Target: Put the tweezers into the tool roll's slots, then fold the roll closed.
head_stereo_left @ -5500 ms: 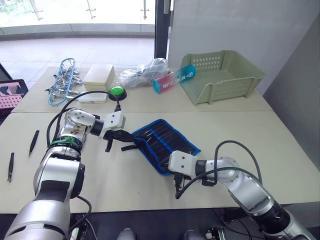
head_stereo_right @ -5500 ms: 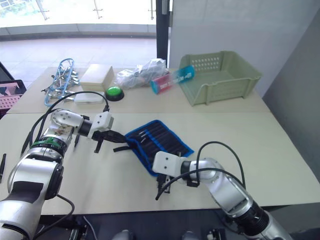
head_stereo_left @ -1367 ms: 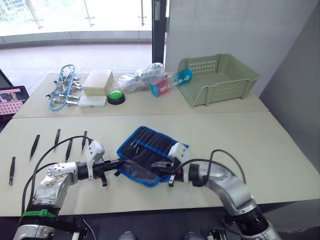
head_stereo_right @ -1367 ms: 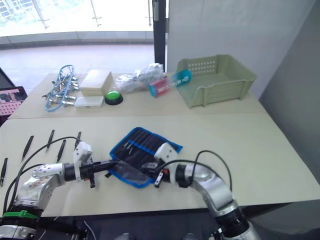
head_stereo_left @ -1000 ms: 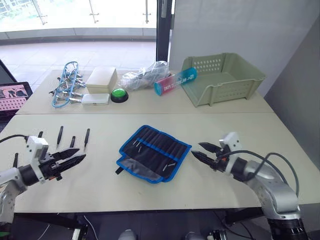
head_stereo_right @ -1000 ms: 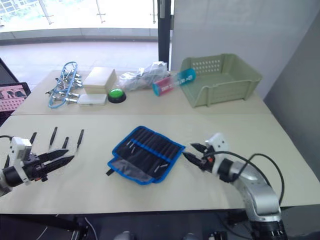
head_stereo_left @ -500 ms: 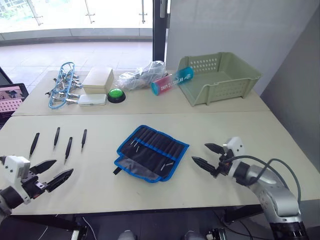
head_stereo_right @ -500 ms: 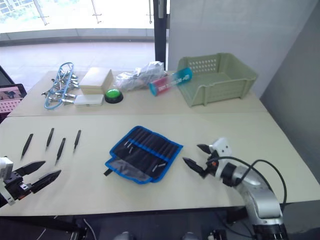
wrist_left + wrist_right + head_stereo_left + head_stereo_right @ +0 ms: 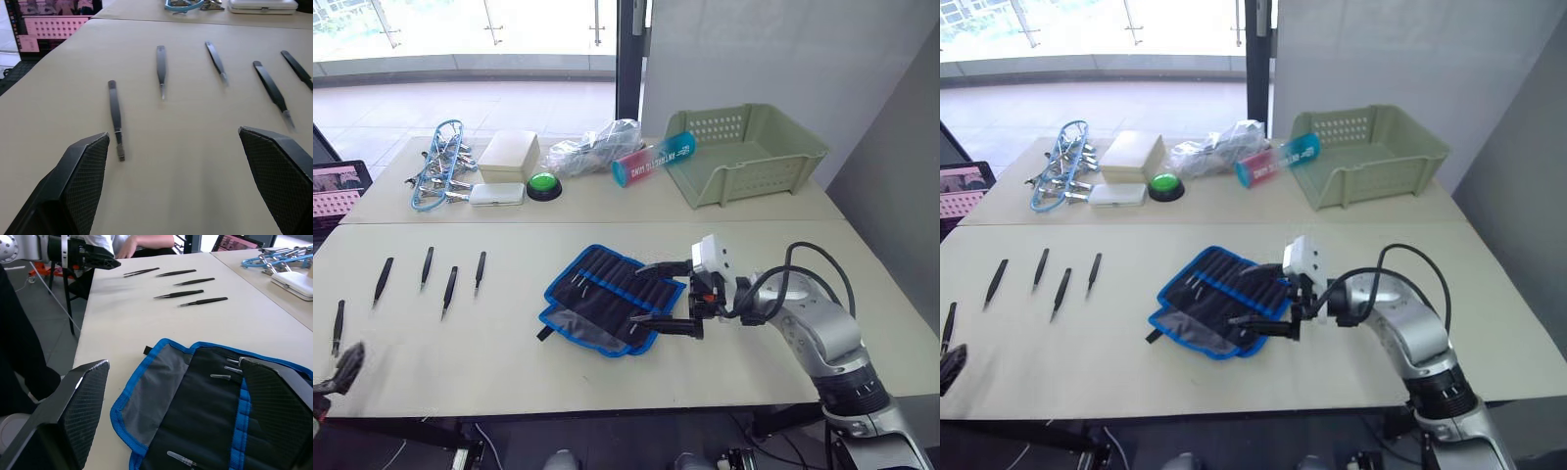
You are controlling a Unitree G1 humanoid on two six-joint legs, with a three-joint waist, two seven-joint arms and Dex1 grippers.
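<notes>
Currently the tool roll (image 9: 610, 300) lies unfolded mid-desk (image 9: 509, 343), slots (image 9: 626, 284) facing up with small silvery tips showing. Right gripper (image 9: 658, 294) spread wide, hovering over the roll's right edge, holding nothing. 5 tweezers (image 9: 428, 266) lie loose in a row, well apart to the roll's left. Left gripper (image 9: 181, 181) open, empty, at the desk's near-left edge.

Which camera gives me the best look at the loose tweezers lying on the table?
The left wrist view: all five tweezers lie close in front of the open left pincer, each separate on the table. The eye views show them small, off to the left of the tool roll. The right wrist view shows them far beyond it.
</notes>
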